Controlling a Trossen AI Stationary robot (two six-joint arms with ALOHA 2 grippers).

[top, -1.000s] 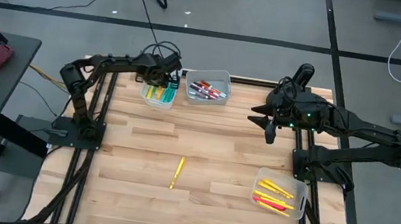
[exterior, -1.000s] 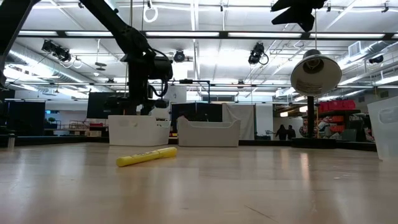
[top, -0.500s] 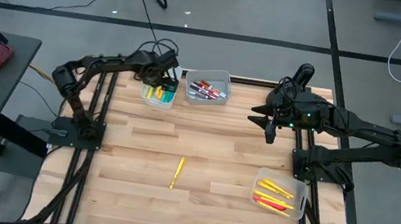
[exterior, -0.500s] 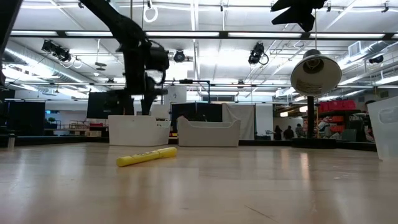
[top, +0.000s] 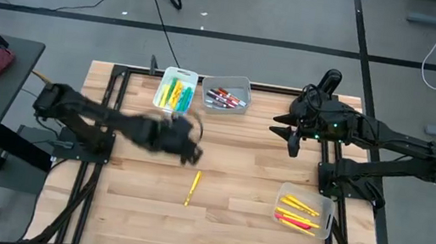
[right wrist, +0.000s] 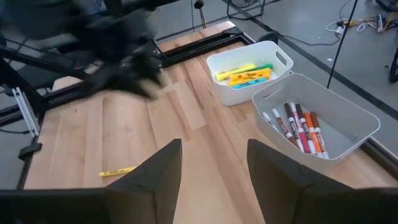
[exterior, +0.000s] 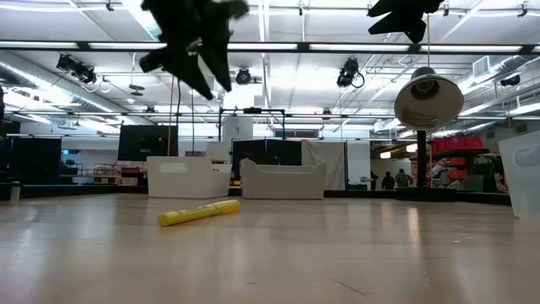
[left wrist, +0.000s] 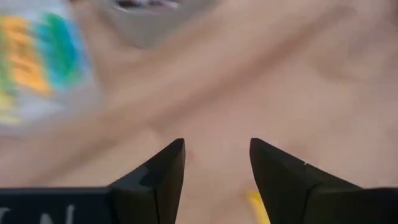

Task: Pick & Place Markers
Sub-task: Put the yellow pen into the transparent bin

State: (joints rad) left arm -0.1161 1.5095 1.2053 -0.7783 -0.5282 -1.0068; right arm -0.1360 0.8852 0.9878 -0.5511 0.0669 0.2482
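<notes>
A single yellow marker [top: 192,188] lies flat on the wooden table near its middle, and shows in the low view too [exterior: 200,213]. My left gripper [top: 192,153] hangs above the table just on the far-left side of this marker, blurred by motion. In its wrist view it is open [left wrist: 216,149] with nothing between the fingers, and a bit of the yellow marker [left wrist: 258,205] shows beside one finger. My right gripper [top: 284,135] waits open above the table's far right part [right wrist: 213,152], and it is empty.
Two bins stand at the far edge: one [top: 176,92] holds yellow, orange and green markers, the other [top: 226,96] red and white ones. A third bin [top: 304,211] with yellow and red markers stands at the near right. Bare wood surrounds the loose marker.
My left gripper has swung from above the far bin of yellow and green markers toward the table's middle and near side, ending close to the loose yellow marker, and it has risen. The marker on the table has not moved.
</notes>
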